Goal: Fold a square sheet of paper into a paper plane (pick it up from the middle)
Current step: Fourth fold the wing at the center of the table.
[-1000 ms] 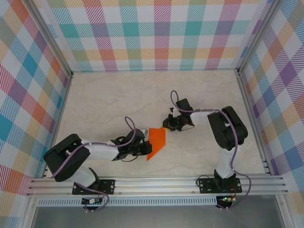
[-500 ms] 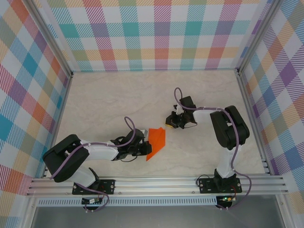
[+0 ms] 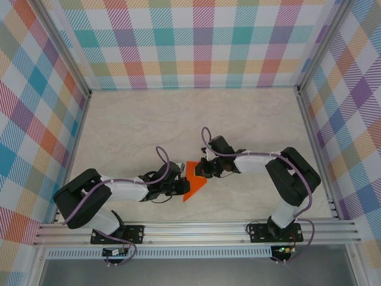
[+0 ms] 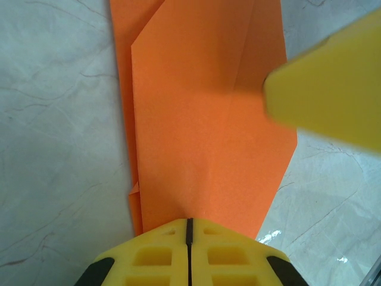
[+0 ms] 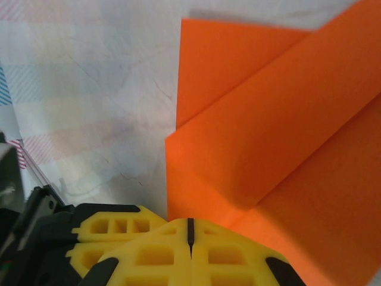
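My left gripper (image 3: 180, 185) sits low at the left edge of the orange sheet (image 3: 194, 182), fingers pressed together with no gap showing. They pinch nothing. In my left wrist view the paper lies flat on the table (image 3: 131, 131) and runs out ahead of the tips, with its near end right under them. I read that as pinning, not gripping. This hand is where it was a second ago.

The sheet lies between my two hands and is already partly folded. Ahead of my left tips a broad flap overlaps a narrower layer that peeks out along its left side, and a crease runs away from the tips.

The change is on the right. My right gripper (image 3: 204, 169) was standing off, clear of the paper on its far side. Now it has swung in and hovers over the sheet's upper right part. Its fingers are closed tight too, holding nothing between them, with a layered corner just ahead of the tips. One of its yellow fingertips (image 4: 324, 89) shows ahead and to the right of my left jaws, over the flap.

I judge the pause is over — with my left hand on the paper and my right just above it, I can press or start the next crease. The dart is not yet formed, and if my left pin slackens the sheet may skid.
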